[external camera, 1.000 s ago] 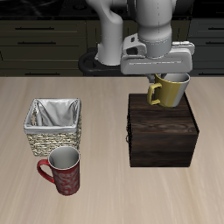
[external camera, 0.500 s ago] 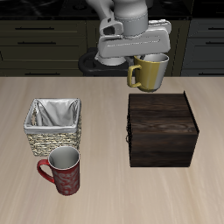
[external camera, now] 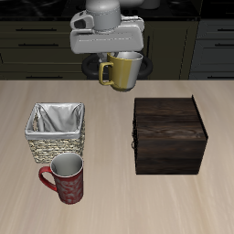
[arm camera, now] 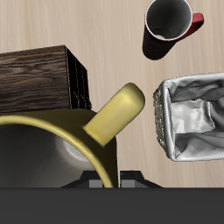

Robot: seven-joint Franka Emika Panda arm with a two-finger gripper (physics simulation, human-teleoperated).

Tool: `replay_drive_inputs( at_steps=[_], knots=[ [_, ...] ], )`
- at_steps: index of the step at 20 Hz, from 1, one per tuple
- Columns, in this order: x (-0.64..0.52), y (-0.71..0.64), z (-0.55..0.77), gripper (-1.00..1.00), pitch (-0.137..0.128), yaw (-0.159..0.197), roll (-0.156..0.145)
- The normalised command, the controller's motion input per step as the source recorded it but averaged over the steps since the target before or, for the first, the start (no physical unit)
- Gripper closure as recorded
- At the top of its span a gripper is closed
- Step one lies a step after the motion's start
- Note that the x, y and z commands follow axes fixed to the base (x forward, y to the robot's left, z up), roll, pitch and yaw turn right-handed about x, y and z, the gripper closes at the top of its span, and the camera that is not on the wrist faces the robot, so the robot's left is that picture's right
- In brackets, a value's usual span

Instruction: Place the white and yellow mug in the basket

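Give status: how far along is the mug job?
Done: mug is gripped by the gripper and up off the table. In hand: carrying it through the air, not yet over the basket. Left: get above the basket, lower, release. Basket holds nothing.

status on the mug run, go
Gripper shut on white and yellow mug, airborne. Basket empty, not reached yet. Red mug sits at basket's front.

I saw the mug was olive-yellow with a pale rim and grey inside. The basket was tan-and-cream wicker, lined in grey-white cloth. The second mug was dark red, patterned. The box was dark brown wood on a pale wood-grain tabletop.
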Motion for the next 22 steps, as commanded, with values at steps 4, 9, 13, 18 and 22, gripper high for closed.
replay_drive_inputs(
  at_steps=[4, 9, 13, 18, 22],
  knots=[
    [-0.05, -0.82, 0.01, 1.00, -0.034, -0.039, -0.013],
    [0.05, -0.77, 0.00, 1.00, -0.032, -0.010, -0.088],
    [0.14, -0.65, -0.11, 1.00, -0.008, -0.003, -0.081],
    [0.02, -0.36, -0.11, 1.00, -0.001, -0.013, -0.049],
    [0.04, -0.23, -0.06, 1.00, 0.007, -0.015, -0.032]
  ],
)
